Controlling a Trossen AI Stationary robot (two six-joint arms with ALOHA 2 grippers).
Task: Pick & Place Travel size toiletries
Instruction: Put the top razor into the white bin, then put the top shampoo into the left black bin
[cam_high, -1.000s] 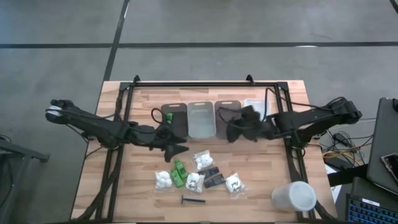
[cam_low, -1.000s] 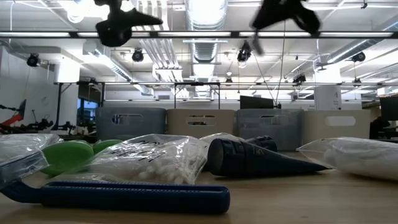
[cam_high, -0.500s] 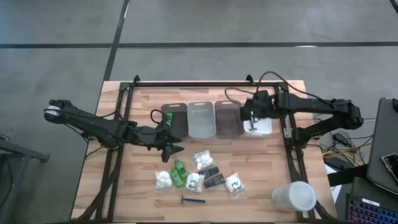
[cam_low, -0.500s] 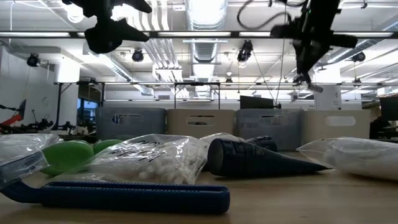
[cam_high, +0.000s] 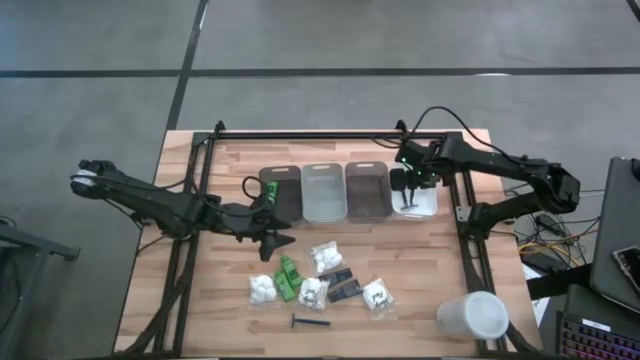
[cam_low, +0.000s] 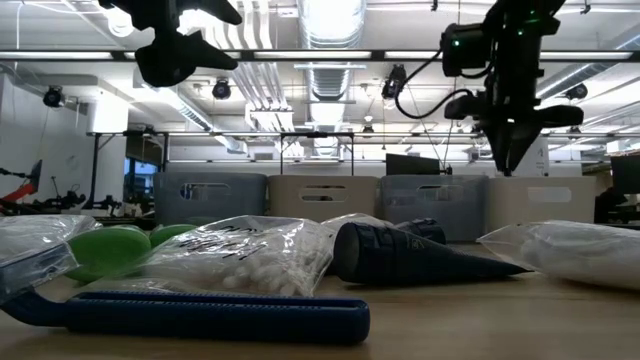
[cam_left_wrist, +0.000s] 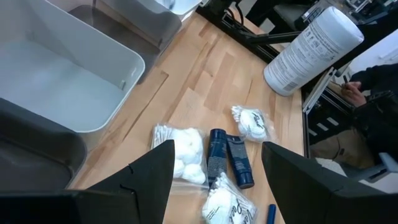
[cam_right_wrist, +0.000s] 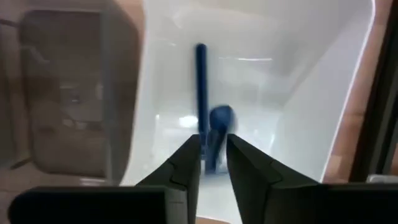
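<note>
The travel size toiletries lie on the near middle of the table: green bottles (cam_high: 288, 275), clear packets of white puffs (cam_high: 325, 257), black flat packets (cam_high: 340, 282) and a dark razor (cam_high: 310, 322). My left gripper (cam_high: 278, 236) hangs open above the table, between the bins and this pile, with nothing between its fingers (cam_left_wrist: 163, 163). My right gripper (cam_high: 410, 188) points down into the white bin (cam_high: 425, 205) at the far right. Its fingers stand a little apart. A blue razor (cam_right_wrist: 200, 81) lies on the bin's floor. A second, blurred blue razor (cam_right_wrist: 219, 121) shows just beyond the fingertips. My right gripper stands over the blurred blue razor (cam_right_wrist: 213, 158), which shows in the narrow gap between its fingers from above. I cannot tell whether the fingers touch it.
Four bins stand in a row across the far middle: dark (cam_high: 280, 192), clear (cam_high: 323, 192), dark (cam_high: 367, 190) and the white one. A large white cup (cam_high: 472, 315) lies at the near right corner. A black frame rail (cam_high: 320, 133) runs along the far edge.
My right gripper has swung from above the table beside the dark bin toward the far right, over the white bin. It has tipped from slanting to pointing down and has come lower. A thin razor hung below its fingers half a second ago.
</note>
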